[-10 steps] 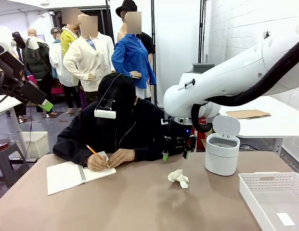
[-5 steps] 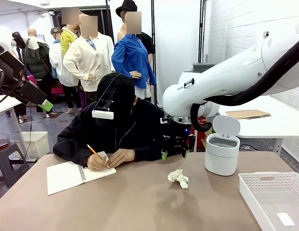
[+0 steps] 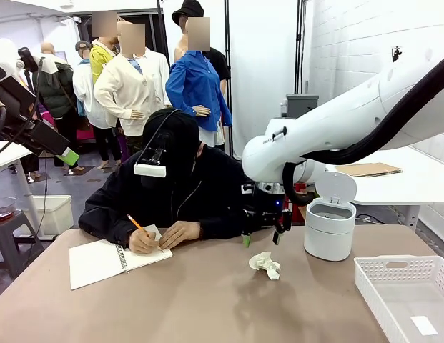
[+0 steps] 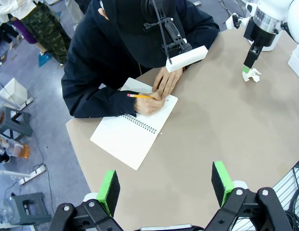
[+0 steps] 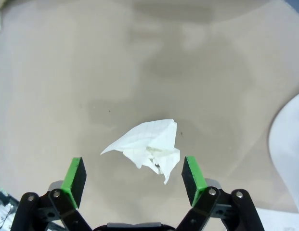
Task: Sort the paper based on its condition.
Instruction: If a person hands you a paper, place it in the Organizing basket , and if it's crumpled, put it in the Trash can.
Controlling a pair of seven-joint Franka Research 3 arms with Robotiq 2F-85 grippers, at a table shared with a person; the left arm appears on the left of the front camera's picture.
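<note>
Fingers (image 5: 74, 175) of my right gripper (image 5: 134, 169) are hanging spread wide and empty above the paper (image 5: 148, 143), which is lying crumpled on the table (image 3: 207, 300) near the white bin (image 3: 329, 236). My left gripper (image 4: 165, 182) is hovering, jaws likewise apart, high up to the left of the notebook (image 4: 127, 139) a person (image 4: 115, 57) is writing in.

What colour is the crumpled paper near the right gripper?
The paper is plain white, creased, with no print visible; the right wrist view shows it best.

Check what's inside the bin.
The bin stands with its lid up, and a grey inner rim shows at the mouth. Its wall hides everything lower, so any contents cannot be told.
</note>
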